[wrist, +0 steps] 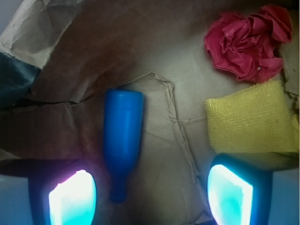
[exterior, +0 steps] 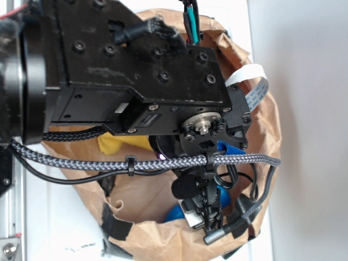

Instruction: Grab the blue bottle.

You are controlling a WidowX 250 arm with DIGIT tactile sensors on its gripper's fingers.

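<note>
Inside bag, my gripper [wrist: 150, 194] is spread wide; blue bottle [wrist: 122, 140] sits off-center, near one finger [wrist: 72, 199] — could get nudged away w/o re-centering.

The black metal robot arm [exterior: 136, 76] reaches in from the left and bends down at its wrist joint [exterior: 202, 129] into the brown paper bag [exterior: 255, 136]. Its gripper [wrist: 152, 194] hangs inside the bag — both glowing pale-blue finger pads [wrist: 72, 199] set wide apart, nothing between them.
</note>
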